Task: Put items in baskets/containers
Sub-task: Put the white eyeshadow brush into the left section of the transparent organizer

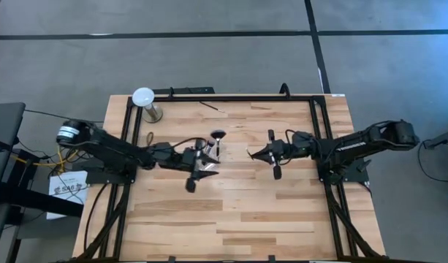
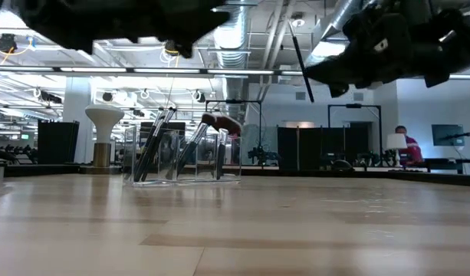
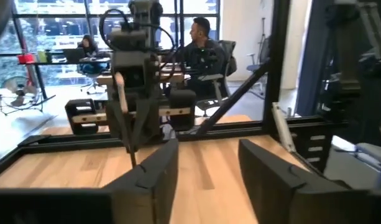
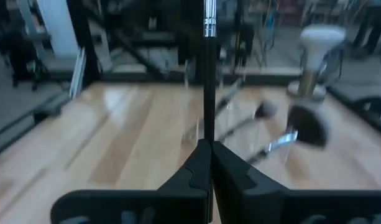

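Closest to our right wrist camera, we see the right gripper (image 4: 208, 163) with fingers clamped together on a thin dark brush (image 4: 208, 81) that stands upright above them, the right arm reaching in level from the table's right side toward the middle (image 1: 254, 154). Our left arm stretches high from the left edge, and the left gripper (image 1: 203, 158) hangs well above the clear cup (image 2: 185, 156), fingers (image 3: 154, 177) apart and holding nothing. We see the cup standing on the table (image 1: 238, 219) left of centre, several brushes leaning inside it, the fan brush (image 2: 221, 122) among them.
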You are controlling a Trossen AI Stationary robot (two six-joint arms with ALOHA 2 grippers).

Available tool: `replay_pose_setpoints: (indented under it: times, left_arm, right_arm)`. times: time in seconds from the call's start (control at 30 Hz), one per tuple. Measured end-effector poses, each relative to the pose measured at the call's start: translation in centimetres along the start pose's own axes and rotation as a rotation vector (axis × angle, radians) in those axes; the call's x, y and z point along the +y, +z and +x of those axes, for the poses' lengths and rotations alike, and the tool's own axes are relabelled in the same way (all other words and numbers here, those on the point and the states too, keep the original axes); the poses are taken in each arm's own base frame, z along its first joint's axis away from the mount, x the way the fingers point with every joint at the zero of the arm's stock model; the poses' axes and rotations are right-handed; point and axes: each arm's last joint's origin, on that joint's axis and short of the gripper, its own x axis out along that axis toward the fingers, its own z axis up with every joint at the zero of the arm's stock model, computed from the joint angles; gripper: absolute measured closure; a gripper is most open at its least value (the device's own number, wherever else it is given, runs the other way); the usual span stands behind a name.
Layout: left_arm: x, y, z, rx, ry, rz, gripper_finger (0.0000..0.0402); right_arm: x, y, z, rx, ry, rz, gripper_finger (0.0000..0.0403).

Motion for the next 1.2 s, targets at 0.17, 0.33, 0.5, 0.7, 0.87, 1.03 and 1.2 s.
replay_pose_setpoints:
  times: [0.17, 0.33, 0.5, 0.7, 0.87, 1.03, 1.2]
  left_arm:
    - [0.6, -0.3, 2.6, -0.025, 0.025, 0.036, 0.0199]
    - [1.0, -0.1, 4.0, -0.061, 0.110, 0.030, 0.0186]
    - [1.0, -1.0, 5.3, -0.063, 0.123, 0.038, 0.0193]
    - [1.1, -1.4, 7.5, -0.090, 0.125, 0.026, 0.0194]
    - [1.0, -1.7, 8.7, -0.088, 0.121, 0.022, 0.0194]
    - [1.0, -1.4, 9.1, -0.104, 0.122, 0.019, 0.0197]
    - [0.7, -1.4, 9.1, -0.109, 0.112, 0.008, 0.0202]
  right_arm:
    - [0.4, 0.6, -0.1, -0.135, 0.011, -0.016, 0.0403]
    - [1.5, 0.8, -0.2, -0.168, 0.055, -0.023, 0.0403]
    - [2.5, 1.0, 0.1, -0.209, 0.104, -0.037, 0.0403]
    - [3.1, 0.7, 0.6, -0.224, 0.128, -0.069, 0.0403]
    - [3.1, 0.2, 1.3, -0.197, 0.124, -0.067, 0.0403]
    - [3.1, -0.1, 2.4, -0.168, 0.128, -0.066, 0.0403]
    - [3.1, -0.3, 3.5, -0.148, 0.130, -0.064, 0.0403]
